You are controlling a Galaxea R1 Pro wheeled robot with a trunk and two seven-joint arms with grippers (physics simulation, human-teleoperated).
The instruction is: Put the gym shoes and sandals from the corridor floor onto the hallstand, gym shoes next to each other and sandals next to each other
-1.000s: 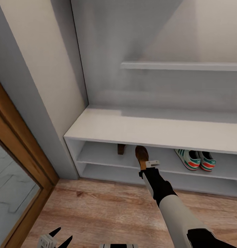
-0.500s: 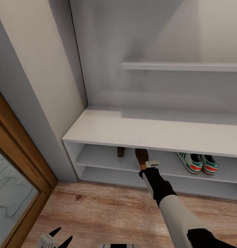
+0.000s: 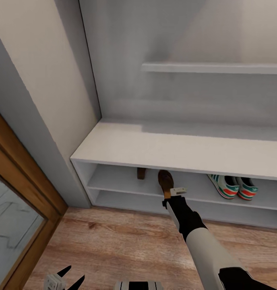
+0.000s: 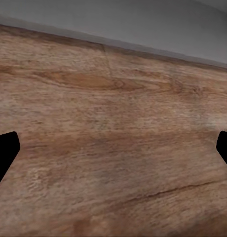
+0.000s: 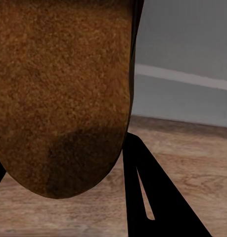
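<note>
your right gripper (image 3: pixel 169 190) is clamped on the second sandal (image 3: pixel 165 181), its toe pushed in over the upper shelf of the hallstand (image 3: pixel 170 149). the first sandal (image 3: pixel 141 173) sits on that shelf at about 10 o'clock from the held one, near but apart. the two gym shoes (image 3: pixel 233 187) lie side by side on the same shelf, out at 3 o'clock.

since a second ago the whole head view has slid; bench top and sneakers sit differently, so the camera moved, not the things. arm and sandal read almost unchanged. judgement: placement is near, release not yet done.

your left gripper (image 3: pixel 70 277) hangs wide over the corridor floor (image 4: pixel 113 148), holding nothing.
</note>
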